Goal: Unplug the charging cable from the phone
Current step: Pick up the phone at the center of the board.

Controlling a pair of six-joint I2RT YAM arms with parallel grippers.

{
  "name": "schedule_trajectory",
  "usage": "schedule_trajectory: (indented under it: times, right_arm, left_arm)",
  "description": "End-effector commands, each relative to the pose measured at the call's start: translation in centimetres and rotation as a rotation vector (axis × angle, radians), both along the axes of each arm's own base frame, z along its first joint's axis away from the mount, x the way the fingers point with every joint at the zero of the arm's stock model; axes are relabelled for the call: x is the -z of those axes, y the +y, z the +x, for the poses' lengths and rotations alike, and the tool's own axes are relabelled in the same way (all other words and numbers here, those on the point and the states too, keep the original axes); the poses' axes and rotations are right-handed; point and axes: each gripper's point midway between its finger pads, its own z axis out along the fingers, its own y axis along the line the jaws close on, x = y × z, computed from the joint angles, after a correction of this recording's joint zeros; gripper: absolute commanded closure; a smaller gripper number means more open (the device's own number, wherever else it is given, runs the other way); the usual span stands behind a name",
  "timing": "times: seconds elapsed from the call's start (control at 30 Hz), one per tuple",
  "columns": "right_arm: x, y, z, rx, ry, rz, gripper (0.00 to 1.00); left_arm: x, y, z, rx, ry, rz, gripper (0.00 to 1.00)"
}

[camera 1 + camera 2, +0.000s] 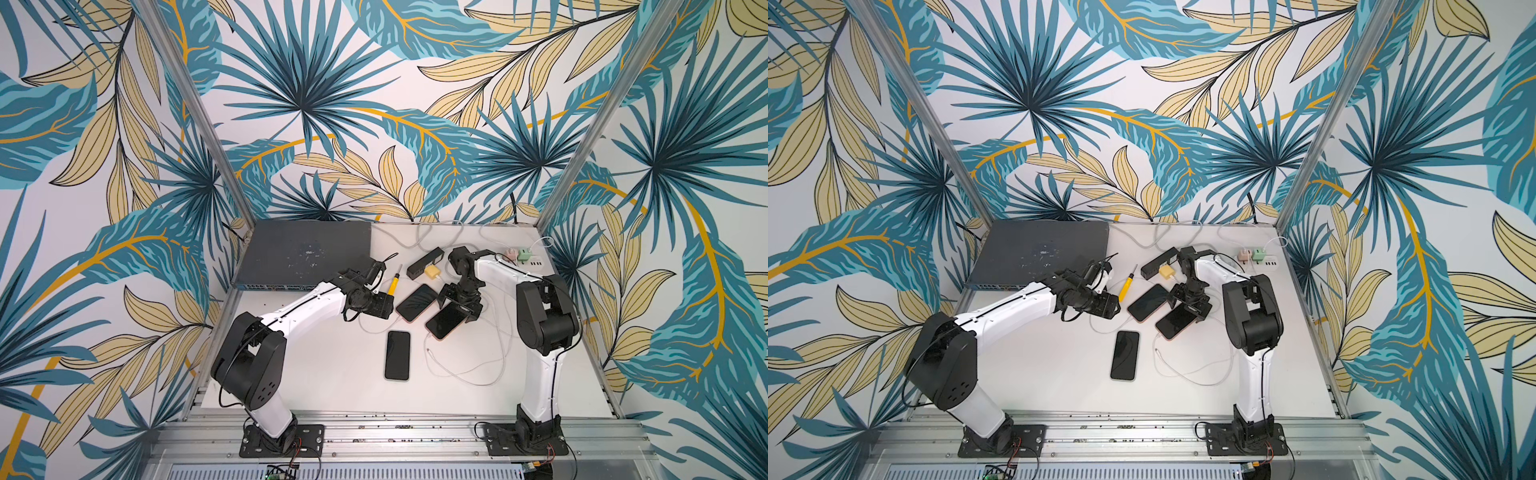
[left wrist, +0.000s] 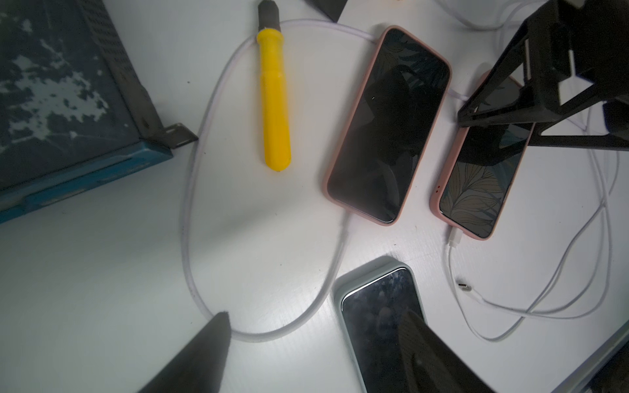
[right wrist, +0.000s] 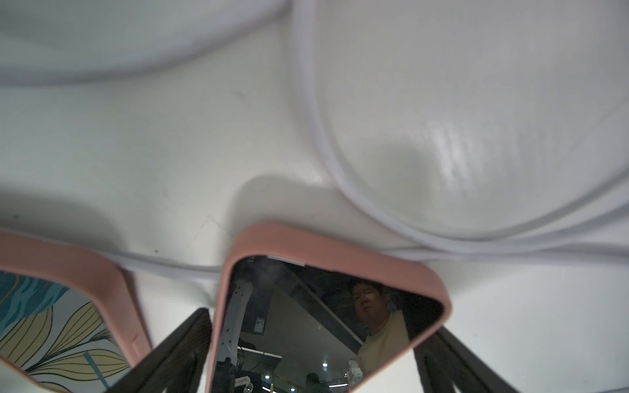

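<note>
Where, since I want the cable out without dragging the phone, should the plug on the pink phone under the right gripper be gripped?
Grip the short white plug, not the thin cable behind it. Come from above, jaws across its sides: it lies flat on the table, sticking straight out of the phone's end.

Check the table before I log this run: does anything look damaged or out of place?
The grey switch box has scraped, blotchy paint on top. The yellow screwdriver lies across a white cable plugged into a pink-cased phone. Another cable's end lies loose, plugged into nothing.
</note>
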Motion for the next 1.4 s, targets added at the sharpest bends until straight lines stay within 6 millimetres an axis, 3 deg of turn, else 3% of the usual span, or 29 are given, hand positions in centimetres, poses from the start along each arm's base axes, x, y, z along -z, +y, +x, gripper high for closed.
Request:
schedule_trajectory:
  times: [0.0, 0.33, 0.57, 0.87, 1.2, 1.37]
  right_arm:
    - [2.2, 0.0, -1.0, -0.030, 0.068, -0.021, 0.13]
    - [1.8, 0.8, -0.7, -0.019, 0.041, 0.025, 0.22]
    - [0.1, 1.5, 0.2, -0.014, -0.013, 0.068, 0.24]
    - [-2.4, 0.7, 1.2, -0.005, -0.078, 0.087, 0.26]
    - [-5.0, -1.7, 2.5, 0.012, -0.150, 0.080, 0.27]
    - [-5.3, -2.0, 2.5, 0.009, -0.165, 0.089, 0.27]
  left_arm:
    - [-0.5, 0.5, -0.2, -0.009, -0.016, 0.004, 0.19]
    - [-0.5, 0.3, 0.0, -0.002, -0.012, 0.004, 0.19]
    - [-0.6, -0.1, 0.1, 0.003, -0.002, -0.009, 0.20]
    - [-1.1, -1.0, -0.2, 0.035, -0.002, -0.038, 0.20]
    - [-2.7, -6.3, -2.6, 0.245, 0.016, -0.202, 0.24]
    - [-2.0, -8.7, -4.2, 0.338, 0.079, -0.266, 0.27]
